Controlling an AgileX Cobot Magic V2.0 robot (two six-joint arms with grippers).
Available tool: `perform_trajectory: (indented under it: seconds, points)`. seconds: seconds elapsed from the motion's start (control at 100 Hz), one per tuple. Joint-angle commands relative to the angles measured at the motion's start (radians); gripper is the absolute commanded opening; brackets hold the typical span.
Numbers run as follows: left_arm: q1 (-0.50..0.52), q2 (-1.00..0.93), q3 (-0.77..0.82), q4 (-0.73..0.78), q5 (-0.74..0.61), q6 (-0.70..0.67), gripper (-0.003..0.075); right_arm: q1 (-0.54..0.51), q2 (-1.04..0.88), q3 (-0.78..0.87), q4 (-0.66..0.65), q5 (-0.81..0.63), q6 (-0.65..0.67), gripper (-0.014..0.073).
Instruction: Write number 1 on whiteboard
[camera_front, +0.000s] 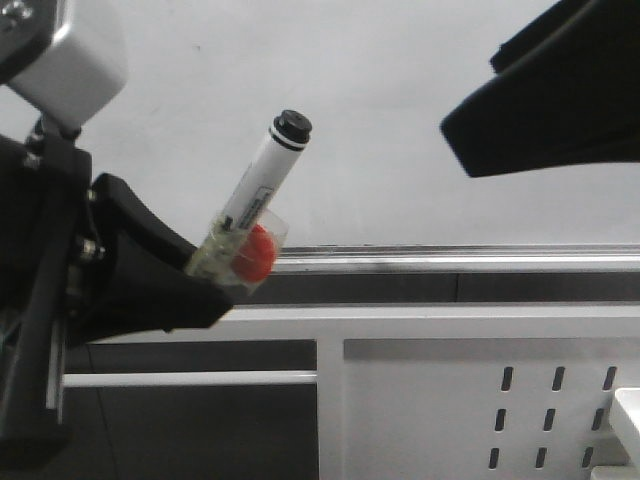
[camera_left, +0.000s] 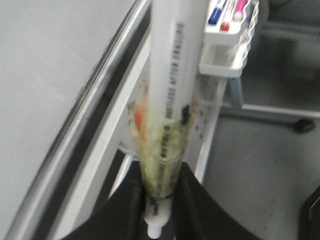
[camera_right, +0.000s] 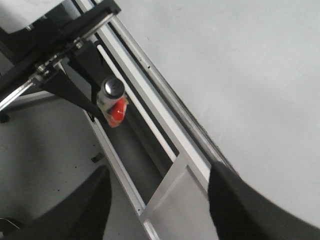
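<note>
The whiteboard (camera_front: 380, 120) fills the upper front view, and no number 1 is in view on it. My left gripper (camera_front: 215, 270) is shut on a white marker pen (camera_front: 262, 180) with a black tip, wrapped in clear tape with a red piece at its base. The pen tilts up and to the right, its tip well out in front of the board. In the left wrist view the pen (camera_left: 172, 75) stands between the black fingers (camera_left: 125, 210). My right gripper (camera_front: 472, 95) hovers at the upper right, open and empty (camera_right: 160, 172).
A silver rail (camera_front: 450, 262) runs along the board's bottom edge. Below it is a white perforated metal panel (camera_front: 500, 400). A white holder with several coloured markers (camera_left: 230, 30) hangs on that frame. The floor lies beyond.
</note>
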Motion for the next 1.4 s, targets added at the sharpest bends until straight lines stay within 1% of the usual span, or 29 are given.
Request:
perform_trajectory:
  seconds: [0.0,0.06,0.13,0.23,0.47,0.59,0.84,0.91,0.98,0.99,1.05,1.18,1.24,1.29,1.31,1.33,1.37,1.38,1.39]
  points:
    - [-0.06,-0.073,-0.076,0.014,0.178,-0.021,-0.002,0.018,0.057,-0.073,0.014,-0.075,-0.014,0.0389]
    - [-0.08,-0.079,-0.098,0.029,0.253,-0.021,-0.002,0.038,0.096,-0.107,0.02,-0.075,-0.014,0.0389]
    - [-0.089,-0.076,-0.116,0.053,0.284,-0.021,-0.002,0.069,0.14,-0.145,0.02,-0.075,-0.014,0.0389]
    - [-0.089,-0.074,-0.13,0.067,0.284,-0.021,-0.002,0.102,0.198,-0.193,0.017,-0.075,-0.014,0.0389]
    - [-0.089,-0.074,-0.136,0.106,0.268,-0.021,-0.002,0.102,0.298,-0.284,0.007,-0.092,-0.014,0.0389]
    - [-0.089,-0.074,-0.148,0.115,0.231,-0.021,-0.002,0.102,0.335,-0.299,-0.002,-0.101,-0.014,0.0389]
    - [-0.089,-0.074,-0.161,0.115,0.236,-0.021,-0.002,0.102,0.357,-0.299,-0.015,-0.119,-0.014,0.038]
    - [-0.089,-0.074,-0.161,0.115,0.234,-0.021,-0.002,0.102,0.357,-0.299,-0.02,-0.115,-0.014,0.0319]
    - [-0.089,-0.074,-0.161,0.115,0.232,-0.021,-0.002,0.102,0.357,-0.299,-0.022,-0.113,-0.014,0.023]
    - [-0.089,-0.074,-0.161,0.115,0.232,-0.021,-0.002,0.102,0.357,-0.299,-0.024,-0.113,-0.014,0.0202]
    - [-0.089,-0.074,-0.161,0.115,0.232,-0.021,-0.002,0.102,0.357,-0.299,-0.029,-0.113,-0.014,0.0132]
    - [-0.089,-0.074,-0.161,0.113,0.242,-0.021,-0.0019,0.102,0.357,-0.299,-0.045,-0.111,-0.014,-0.0078]
    - [-0.089,-0.074,-0.166,0.099,0.271,-0.021,-0.0008,0.102,0.357,-0.299,-0.051,-0.111,-0.014,-0.0071]
    - [-0.089,-0.074,-0.169,0.096,0.299,-0.024,0.0026,0.102,0.357,-0.299,-0.071,-0.111,-0.014,-0.0071]
    - [-0.089,-0.074,-0.173,0.096,0.31,-0.026,0.0062,0.102,0.357,-0.299,-0.079,-0.111,-0.014,-0.0071]
    - [-0.089,-0.074,-0.172,0.096,0.316,-0.026,0.0071,0.102,0.357,-0.299,-0.087,-0.111,-0.014,-0.0071]
    - [-0.089,-0.074,-0.174,0.096,0.325,-0.026,0.0141,0.102,0.36,-0.299,-0.102,-0.111,-0.014,-0.0071]
    - [-0.089,-0.074,-0.174,0.096,0.325,-0.026,0.0141,0.102,0.362,-0.299,-0.102,-0.111,-0.014,-0.0071]
    - [-0.089,-0.074,-0.174,0.096,0.325,-0.026,0.0165,0.102,0.361,-0.299,-0.102,-0.111,-0.014,-0.0071]
